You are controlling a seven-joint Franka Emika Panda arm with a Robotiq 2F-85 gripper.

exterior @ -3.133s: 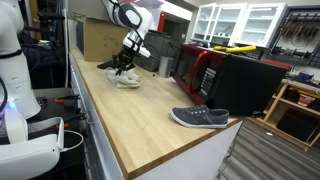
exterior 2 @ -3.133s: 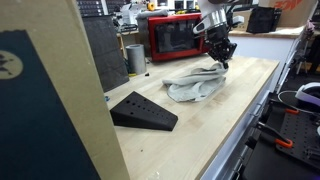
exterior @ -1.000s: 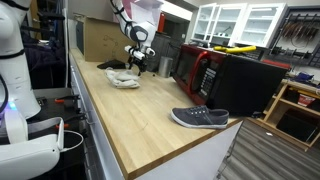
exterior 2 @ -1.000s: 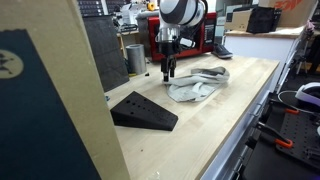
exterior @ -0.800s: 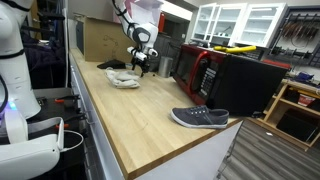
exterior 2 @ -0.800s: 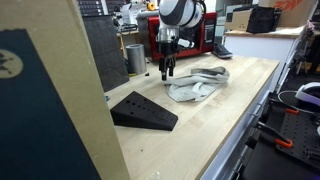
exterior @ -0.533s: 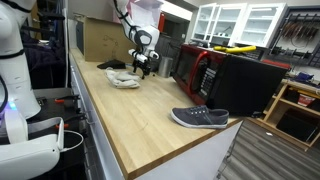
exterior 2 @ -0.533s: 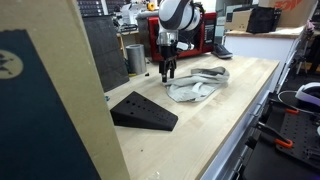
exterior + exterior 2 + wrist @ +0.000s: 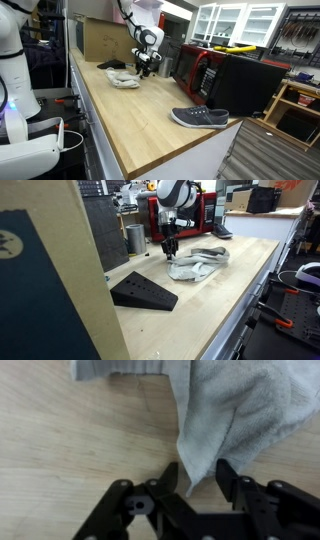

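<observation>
Clerk: Moved since a second ago: the gripper [image 9: 168, 252] has dropped lower at the near edge of the towel [image 9: 196, 265], and its jaws, then spread wide, have drawn in. Three seconds back it stood over the towel's far end.

Auditor: Item one, the tool's state?

Clerk: Jaws about half-way in. The wrist view has the gripper [image 9: 198, 472] astride a hanging corner of the towel [image 9: 240, 410], one finger on each side. The fingers [image 9: 226, 472] do not yet pinch the cloth.

Auditor: Item two, the towel's place?

Clerk: Grey, crumpled, lying on the wooden counter [image 9: 190, 315] toward its back end. In an exterior view the gripper [image 9: 146, 70] is at the side of the towel [image 9: 122, 80] nearer the microwave.

Auditor: Surroundings?

Clerk: Black wedge [image 9: 141, 291] on the counter, apart from the towel. Metal cup [image 9: 135, 237] near the back. Red microwave [image 9: 180, 218] behind the arm. Grey shoe [image 9: 200, 117] at the counter's other end, well apart. Cardboard box [image 9: 100, 40] behind the towel.
</observation>
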